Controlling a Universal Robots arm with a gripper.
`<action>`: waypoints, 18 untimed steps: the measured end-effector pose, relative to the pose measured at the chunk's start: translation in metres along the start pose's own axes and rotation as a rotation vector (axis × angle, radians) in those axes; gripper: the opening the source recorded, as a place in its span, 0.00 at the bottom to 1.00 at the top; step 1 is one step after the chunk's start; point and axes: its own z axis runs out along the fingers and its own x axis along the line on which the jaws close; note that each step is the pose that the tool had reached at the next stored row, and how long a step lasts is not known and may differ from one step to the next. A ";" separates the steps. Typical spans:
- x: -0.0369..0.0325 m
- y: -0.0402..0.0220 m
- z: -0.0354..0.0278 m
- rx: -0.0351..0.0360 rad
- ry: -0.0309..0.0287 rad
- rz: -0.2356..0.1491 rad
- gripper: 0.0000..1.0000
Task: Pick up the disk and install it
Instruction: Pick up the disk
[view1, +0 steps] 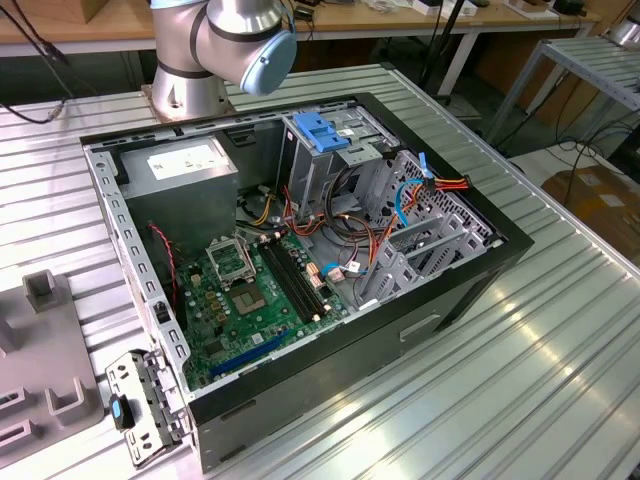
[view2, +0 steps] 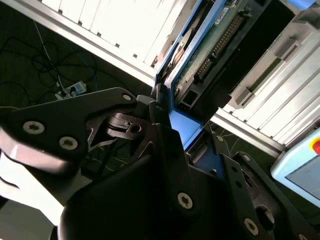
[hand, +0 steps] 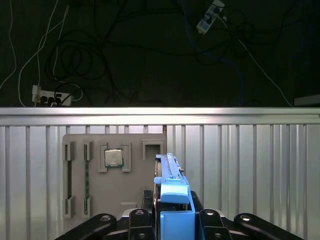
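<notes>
- I see the disk (hand: 175, 200) with smooth blue plastic rails; the second wrist view shows its green circuit board.
- The gripper (hand: 174, 222) looks matt black, with bright metal screw heads.
- The table (view1: 560, 330) is ribbed bare metal, shiny with glare.
- The computer case (view1: 128, 235) is dull grey sheet metal inside.
- The tray (hand: 135, 190) looks like matt grey plastic.
- The arm (view1: 200, 40) is satin silver with 1 glossy blue cap (view1: 268, 60).

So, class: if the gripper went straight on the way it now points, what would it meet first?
Most likely the grey fixture plate on the slatted table, near its edge. The disk clamped in the gripper leads, so it would touch first. Depth is unclear.
</notes>
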 end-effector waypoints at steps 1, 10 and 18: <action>-0.0001 0.0000 -0.0011 -0.0001 0.0014 0.000 0.37; -0.0008 0.0001 -0.0143 -0.0015 0.0201 0.000 0.37; -0.0020 0.0003 -0.0375 -0.0029 0.0201 0.000 0.37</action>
